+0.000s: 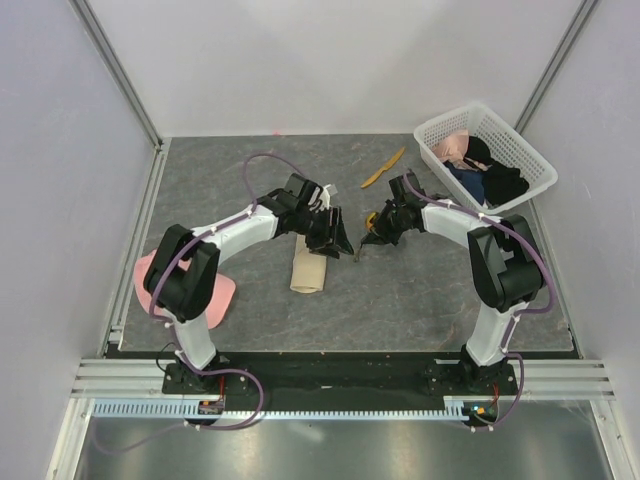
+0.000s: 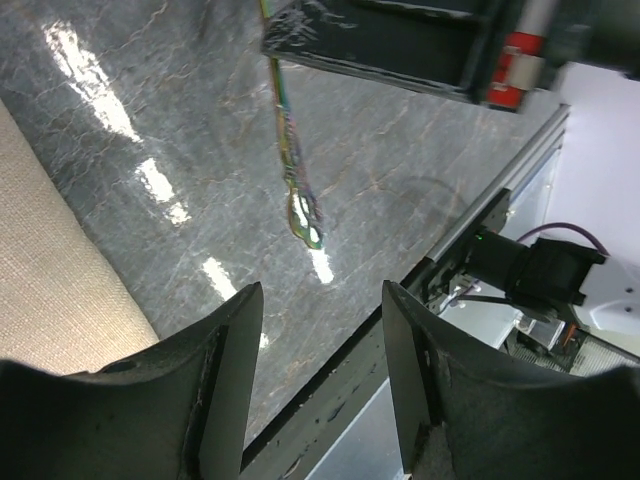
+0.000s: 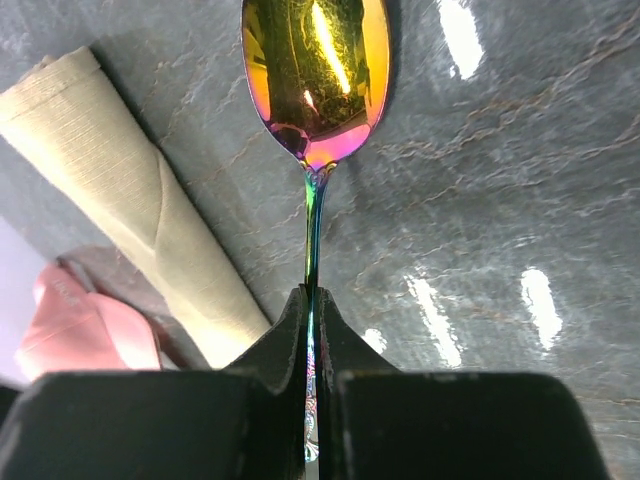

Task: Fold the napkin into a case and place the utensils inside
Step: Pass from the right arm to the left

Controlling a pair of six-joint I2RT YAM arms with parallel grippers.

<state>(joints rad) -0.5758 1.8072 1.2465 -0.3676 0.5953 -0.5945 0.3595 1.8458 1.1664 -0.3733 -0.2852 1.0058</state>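
Grey marbled table [image 1: 420,290] underlies both arms. Right gripper [image 3: 311,300] is clamped on the spoon [image 3: 315,60] by its thin handle, beside the folded napkin [image 3: 130,200]. Left gripper [image 2: 322,310] stands spread, grasping nothing, the napkin alongside it. Knife [image 1: 383,168] lies farther back, near the basket [image 1: 432,152].

- Over the middle of the tabletop [image 1: 420,300], the left gripper [image 1: 340,244] and right gripper [image 1: 371,238] stand close, with a slim gap between.
- The spoon [image 3: 315,70], pinched in the right fingers [image 3: 285,335], hangs across that gap.
- The folded napkin [image 1: 309,268] lies just beside the left gripper.
- Bare stone lies open toward the near edge.
- A white basket [image 1: 436,160] fills the far right corner.
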